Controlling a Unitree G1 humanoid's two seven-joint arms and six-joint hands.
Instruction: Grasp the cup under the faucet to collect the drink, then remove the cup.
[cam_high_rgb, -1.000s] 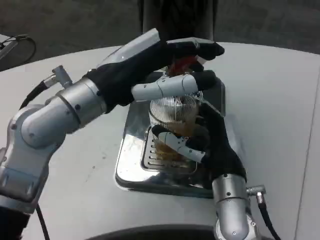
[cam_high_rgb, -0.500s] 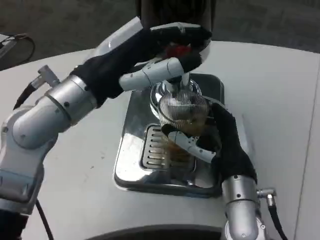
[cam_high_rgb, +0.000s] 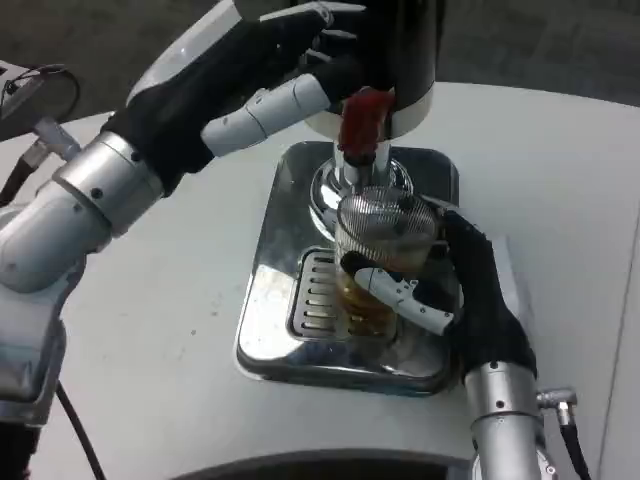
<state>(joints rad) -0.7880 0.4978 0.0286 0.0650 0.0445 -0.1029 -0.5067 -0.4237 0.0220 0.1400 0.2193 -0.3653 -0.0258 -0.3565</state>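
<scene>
A ribbed clear cup (cam_high_rgb: 383, 250) holding amber drink is held above the grille of the shiny drip tray (cam_high_rgb: 275, 290), right under the chrome faucet (cam_high_rgb: 357, 176) with its red tap handle (cam_high_rgb: 364, 120). My right hand (cam_high_rgb: 455, 290) wraps around the cup from the right and grips it. My left hand (cam_high_rgb: 265, 70) is raised at the upper left, beside the dark dispenser body (cam_high_rgb: 400, 50), its fingers stretched toward it and apart, holding nothing. The red handle is free of the left hand.
The tray sits on a white table (cam_high_rgb: 560, 200). A black cable (cam_high_rgb: 40, 85) lies at the far left edge. The left forearm (cam_high_rgb: 80, 200) crosses the left part of the picture above the table.
My left hand has lifted off the red handle and drawn back up and to the left. The right hand keeps its grip on the cup. The camera has shifted slightly.
</scene>
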